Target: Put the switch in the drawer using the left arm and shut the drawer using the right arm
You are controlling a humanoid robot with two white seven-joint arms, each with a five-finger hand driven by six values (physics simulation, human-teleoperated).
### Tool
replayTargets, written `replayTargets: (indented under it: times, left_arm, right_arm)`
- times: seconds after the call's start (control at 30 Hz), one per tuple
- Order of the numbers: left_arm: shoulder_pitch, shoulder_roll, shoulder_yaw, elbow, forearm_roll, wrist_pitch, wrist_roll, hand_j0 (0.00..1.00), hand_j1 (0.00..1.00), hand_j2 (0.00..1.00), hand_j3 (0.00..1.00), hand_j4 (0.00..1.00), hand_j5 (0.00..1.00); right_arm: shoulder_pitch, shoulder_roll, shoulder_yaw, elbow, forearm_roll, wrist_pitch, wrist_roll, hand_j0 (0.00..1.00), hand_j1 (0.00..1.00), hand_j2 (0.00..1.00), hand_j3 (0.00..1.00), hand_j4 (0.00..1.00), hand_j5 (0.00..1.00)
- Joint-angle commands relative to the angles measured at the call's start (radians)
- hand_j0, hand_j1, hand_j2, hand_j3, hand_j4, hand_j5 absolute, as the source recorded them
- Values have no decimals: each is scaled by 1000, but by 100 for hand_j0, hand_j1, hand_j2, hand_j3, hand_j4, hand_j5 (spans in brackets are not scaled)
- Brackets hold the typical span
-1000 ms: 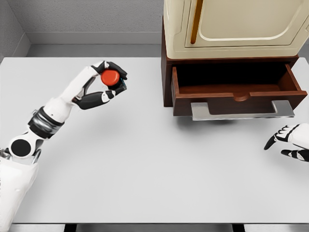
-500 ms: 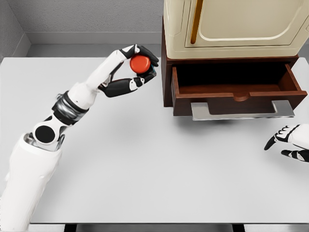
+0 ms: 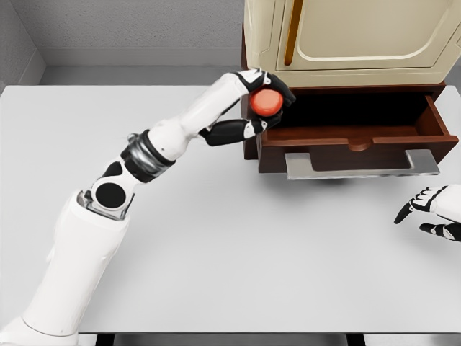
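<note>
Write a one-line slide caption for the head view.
Left hand carries the red switch to the open drawer's left end; right hand waits open on the table.

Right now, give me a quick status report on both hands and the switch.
Left hand shut on switch, at the open drawer's left end. Right hand open, low at right edge. Nothing blocking the drawer.

Red switch [image 3: 267, 102], dark brown drawer [image 3: 353, 135], cream cabinet [image 3: 346, 40], white table [image 3: 230, 238]
</note>
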Motion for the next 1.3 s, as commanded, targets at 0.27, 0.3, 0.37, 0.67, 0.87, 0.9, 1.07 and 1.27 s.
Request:
replayTargets:
  times: [0.27,0.3,0.37,0.67,0.87,0.9,1.07,1.27]
  left_arm:
    - [-54,-50,-20,-24,-223,2,4,41,41,41,41,41,41]
    - [-60,-56,-20,-22,-229,2,2,41,41,41,41,41,41]
    - [-67,-77,-20,-19,-280,4,2,41,41,41,41,41,41]
    - [-123,-99,-55,24,-337,5,2,41,41,41,41,41,41]
    - [-163,-100,-63,73,-413,4,4,41,41,41,41,41,41]
    - [-170,-100,-63,82,-415,4,4,41,41,41,41,41,41]
    - [-204,-100,-64,105,-452,4,5,41,41,41,41,41,41]
    - [-232,-100,-70,143,-459,4,7,41,41,41,41,41,41]
  right_arm:
    - [0,-2,0,-1,-7,2,0,59,59,59,59,59,59]
    - [0,-2,0,-1,-8,2,0,59,59,59,59,59,59]
    - [-2,-2,0,-1,-8,2,0,59,59,59,59,59,59]
    - [0,-5,-2,-4,-8,2,1,59,59,59,59,59,59]
    - [0,-5,-22,-5,-12,2,24,60,60,60,60,60,60]
    - [0,-5,-23,-5,-17,2,24,59,59,59,59,59,59]
    - [5,-5,-23,-4,-35,2,24,59,59,59,59,59,59]
    - [5,-6,-22,-2,-38,2,24,59,59,59,59,59,59]
